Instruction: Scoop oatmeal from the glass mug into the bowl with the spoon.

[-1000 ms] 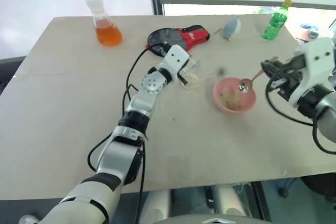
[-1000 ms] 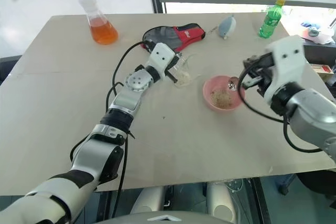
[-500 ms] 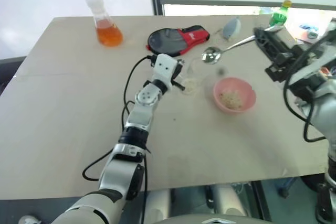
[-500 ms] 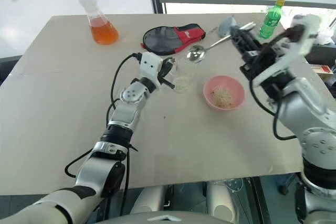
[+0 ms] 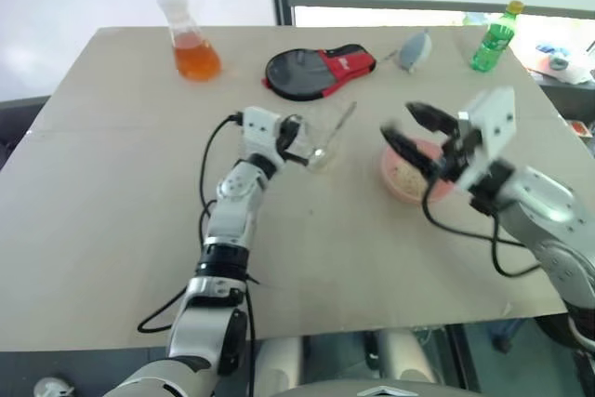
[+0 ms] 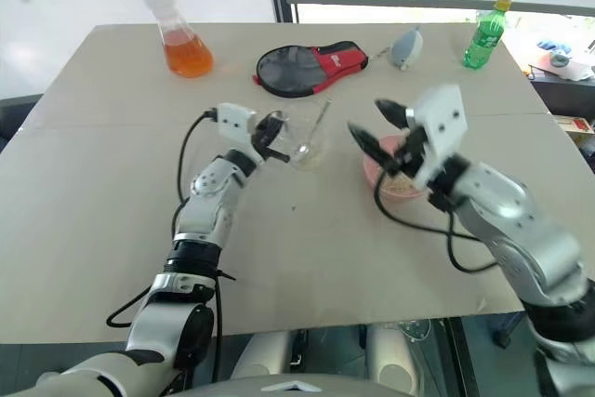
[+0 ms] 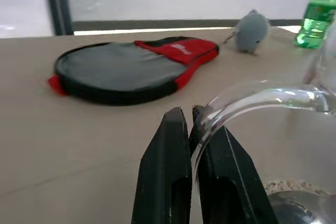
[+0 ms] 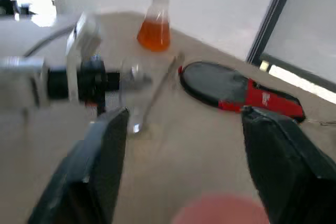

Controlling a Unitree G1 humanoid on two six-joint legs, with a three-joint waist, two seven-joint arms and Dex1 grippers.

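A conical flask point(image 5: 191, 39) of orange liquid stands near the far left of the beige table point(image 5: 112, 230). A black and red paddle case point(image 5: 314, 69) lies flat near the middle of the far edge, with a small grey pouch point(image 5: 414, 50) and a green bottle point(image 5: 491, 37) further right

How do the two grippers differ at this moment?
The left gripper is shut on the glass mug's handle; the right gripper is open and holds nothing. The left sits at the mug, the right above the bowl. Both have black fingers.
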